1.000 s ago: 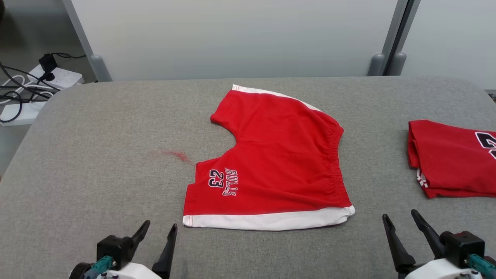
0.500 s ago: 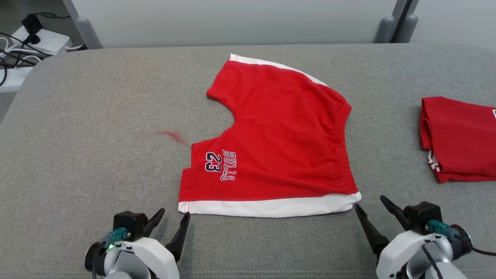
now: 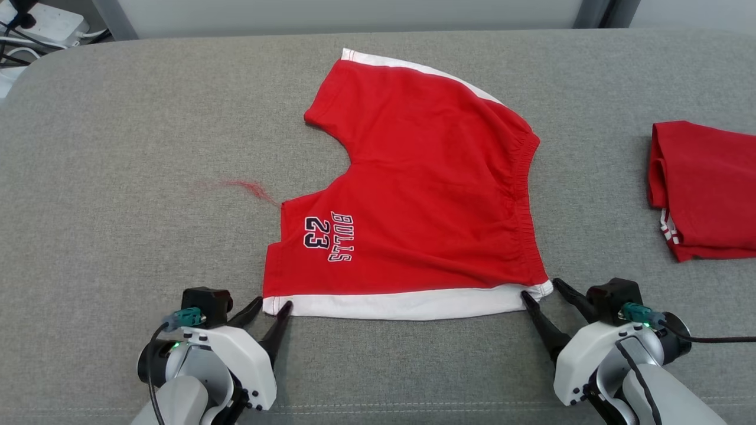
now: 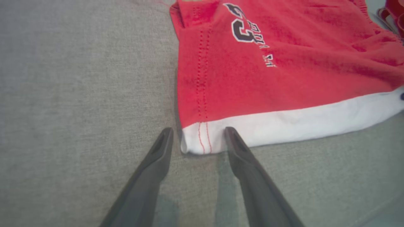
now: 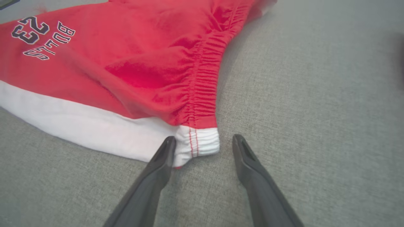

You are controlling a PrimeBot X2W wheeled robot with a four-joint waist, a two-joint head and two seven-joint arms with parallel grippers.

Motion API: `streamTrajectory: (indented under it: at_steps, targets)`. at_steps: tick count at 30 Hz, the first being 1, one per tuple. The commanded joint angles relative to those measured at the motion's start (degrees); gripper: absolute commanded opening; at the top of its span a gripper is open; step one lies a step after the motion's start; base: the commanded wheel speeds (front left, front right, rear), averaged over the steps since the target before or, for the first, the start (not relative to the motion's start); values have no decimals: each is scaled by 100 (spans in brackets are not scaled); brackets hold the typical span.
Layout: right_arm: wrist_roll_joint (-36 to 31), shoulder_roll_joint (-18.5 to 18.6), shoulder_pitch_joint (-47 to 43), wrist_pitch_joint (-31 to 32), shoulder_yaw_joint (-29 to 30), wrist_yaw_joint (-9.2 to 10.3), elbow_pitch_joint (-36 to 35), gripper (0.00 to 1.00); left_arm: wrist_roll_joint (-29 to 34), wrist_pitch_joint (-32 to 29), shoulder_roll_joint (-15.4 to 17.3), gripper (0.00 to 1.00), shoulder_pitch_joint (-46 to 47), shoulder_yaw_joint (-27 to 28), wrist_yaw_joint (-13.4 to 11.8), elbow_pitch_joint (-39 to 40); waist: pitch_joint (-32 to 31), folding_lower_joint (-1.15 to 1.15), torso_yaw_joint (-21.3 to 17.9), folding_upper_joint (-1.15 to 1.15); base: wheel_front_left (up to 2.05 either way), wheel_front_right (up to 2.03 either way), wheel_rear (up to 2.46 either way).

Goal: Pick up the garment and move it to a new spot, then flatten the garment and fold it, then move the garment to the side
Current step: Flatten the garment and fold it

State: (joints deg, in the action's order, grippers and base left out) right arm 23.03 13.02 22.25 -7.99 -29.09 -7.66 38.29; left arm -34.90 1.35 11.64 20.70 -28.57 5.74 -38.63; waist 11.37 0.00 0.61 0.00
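The garment (image 3: 425, 195) is a pair of red shorts with white side stripes and "BULLS 23" lettering, lying flat on the grey table (image 3: 118, 177). My left gripper (image 3: 271, 307) is open, its two fingers straddling the near left white corner (image 4: 199, 142). At the near right corner (image 5: 202, 142), by the elastic waistband, my right gripper (image 3: 540, 289) is open with that corner between its fingertips. Neither pair of fingers has closed on the cloth.
A second red garment (image 3: 703, 189) lies folded at the table's right edge. A loose red thread (image 3: 248, 188) trails left of the shorts. A power strip and cables (image 3: 35, 26) sit on the floor at the far left.
The head camera has tilted down, shifting the scene. Both grippers have advanced to the near corners of the shorts and now straddle them; their fingers have narrowed slightly.
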Motion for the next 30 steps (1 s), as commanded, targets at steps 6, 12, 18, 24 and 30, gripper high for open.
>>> streamTrajectory:
  at_steps: [6,12,18,24,30]
  targets:
    - [300,50,218,-169,-379,17,129,0,-100,-113,77,0,273,83,69,-91,-4,0,-11,0,0,0,0]
    - [515,186,-48,-261,-393,17,3,0,-190,-153,218,0,-90,82,31,229,-86,0,-25,0,0,0,0]
    - [668,434,-739,-85,-231,17,-548,0,-283,-338,547,0,-899,166,-316,1076,-254,0,-2,0,0,0,0]
    - [644,639,-1591,406,191,17,-1418,0,-408,-786,938,0,-1872,214,-748,2322,-307,0,-3,0,0,0,0]
    - [445,652,-2470,1119,775,17,-2467,0,-535,-1283,1309,0,-2618,310,-1201,3609,-218,0,-5,0,0,0,0]
